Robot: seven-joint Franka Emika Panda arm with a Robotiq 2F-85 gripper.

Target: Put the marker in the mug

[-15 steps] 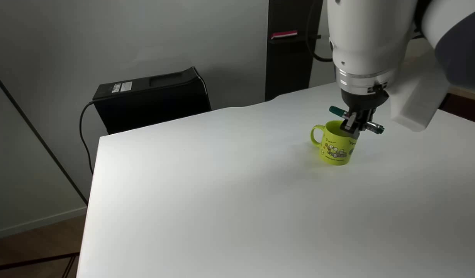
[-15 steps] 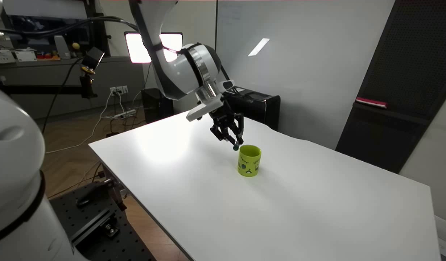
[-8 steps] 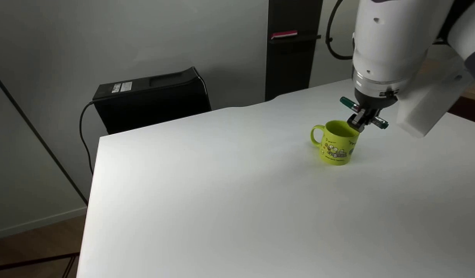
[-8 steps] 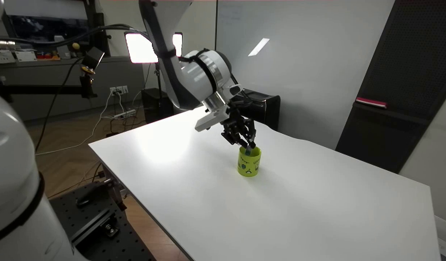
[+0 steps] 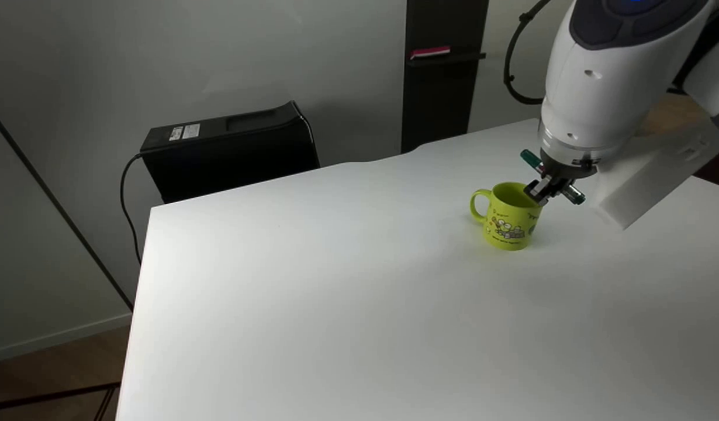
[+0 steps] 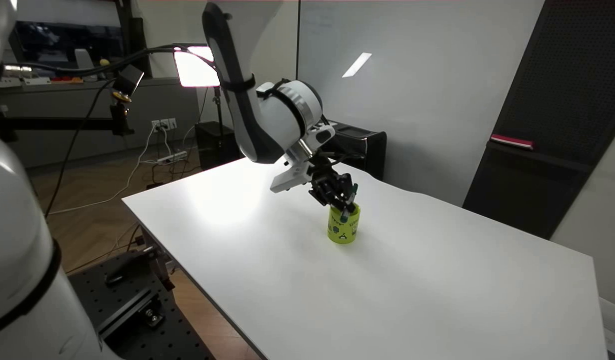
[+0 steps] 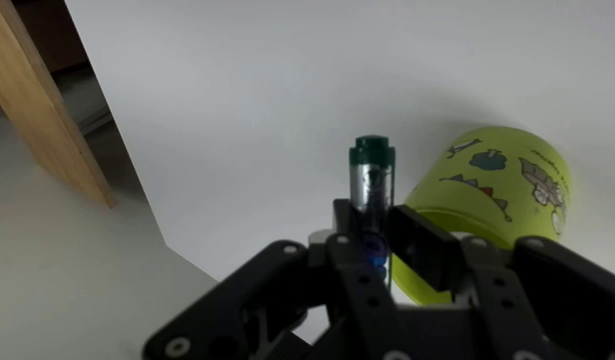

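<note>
The yellow-green mug (image 5: 508, 227) stands upright on the white table, also seen in the exterior view (image 6: 342, 233) and the wrist view (image 7: 480, 175). My gripper (image 5: 536, 195) is shut on the marker (image 5: 573, 194), around its middle, at the mug's rim. The marker has dark green ends and a silvery body, and is held tilted. In an exterior view its lower end (image 6: 344, 216) overlaps the mug's near wall. In the wrist view my fingertips (image 7: 371, 217) pinch the marker (image 7: 371, 175), which lies beside the mug's opening. My right finger hides part of the opening.
The white table (image 5: 313, 292) holds the mug. A black box-like machine (image 5: 231, 146) stands behind the table's far edge. A red-and-white item (image 5: 431, 52) lies on a dark ledge. The table's edge and a wooden beam (image 7: 42, 110) show in the wrist view.
My gripper has moved right in both exterior views, carrying the marker to the mug's rim, and lately a little lower. The marker has become more steeply tilted. The mug has not moved.
</note>
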